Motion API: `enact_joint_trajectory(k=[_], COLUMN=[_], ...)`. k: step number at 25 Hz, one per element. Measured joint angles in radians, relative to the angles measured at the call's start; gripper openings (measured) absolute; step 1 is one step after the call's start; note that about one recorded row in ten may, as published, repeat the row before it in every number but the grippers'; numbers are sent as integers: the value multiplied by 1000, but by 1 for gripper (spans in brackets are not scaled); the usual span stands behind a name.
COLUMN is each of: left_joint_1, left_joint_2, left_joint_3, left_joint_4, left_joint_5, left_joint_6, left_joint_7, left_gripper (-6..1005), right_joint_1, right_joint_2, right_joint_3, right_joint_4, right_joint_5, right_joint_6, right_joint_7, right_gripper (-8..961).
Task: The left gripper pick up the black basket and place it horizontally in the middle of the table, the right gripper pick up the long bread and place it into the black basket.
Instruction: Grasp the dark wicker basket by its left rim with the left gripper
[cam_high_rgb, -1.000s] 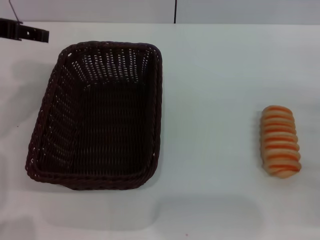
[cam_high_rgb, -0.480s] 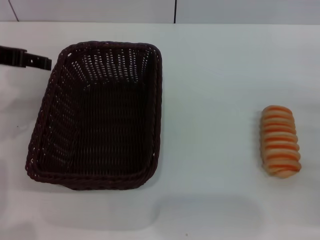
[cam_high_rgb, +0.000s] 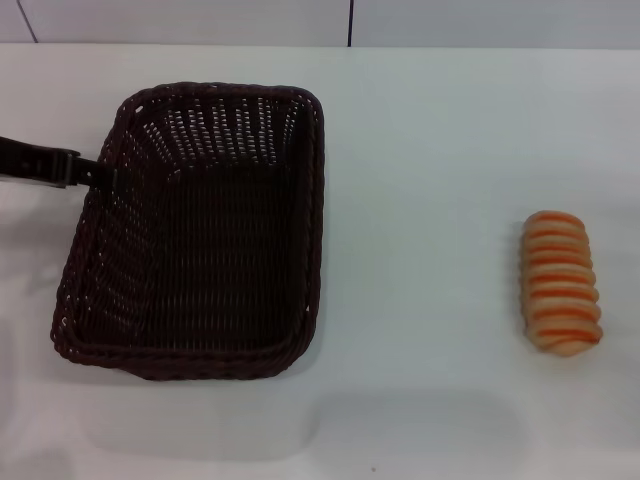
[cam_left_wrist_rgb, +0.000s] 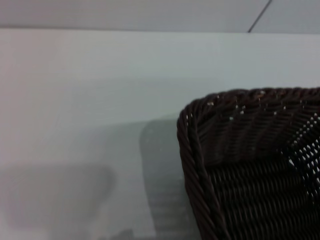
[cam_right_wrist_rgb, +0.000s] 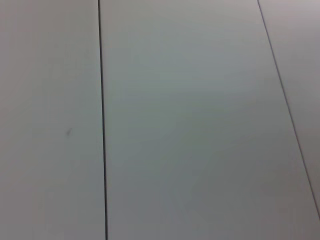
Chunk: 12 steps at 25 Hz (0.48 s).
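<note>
Left pincer (cam_high_rgb: 85, 172) at basket (cam_high_rgb: 200, 235) left rim, opening unreadable; straddle the rim squarely, then clamp firmly before lifting.

A pale wall panel (cam_high_rgb: 180, 20) runs along the 12 o'clock edge of the head view, split by thin dark seams (cam_high_rgb: 351, 22), and the right wrist view shows only similar grey panelling (cam_right_wrist_rgb: 185, 120).

A bare test bench, likely a lab: plain white table (cam_high_rgb: 430, 130), pale panelled wall (cam_right_wrist_rgb: 200, 120) with dark seams.
</note>
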Motion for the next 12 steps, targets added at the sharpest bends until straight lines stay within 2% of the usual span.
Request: enact_joint_trajectory(k=[12], left_joint_1=[0], left_joint_2=[-1], left_joint_3=[47], left_joint_4=[66], left_joint_5=[-1], left_joint_6=[32], left_joint_7=[3], left_gripper=[829], right_joint_1=[3], right_joint_2=[-1], right_joint_3=[0], right_joint_4=[-1], right_joint_5=[0], right_joint_6=[0], right_joint_7=[0], right_gripper=[558])
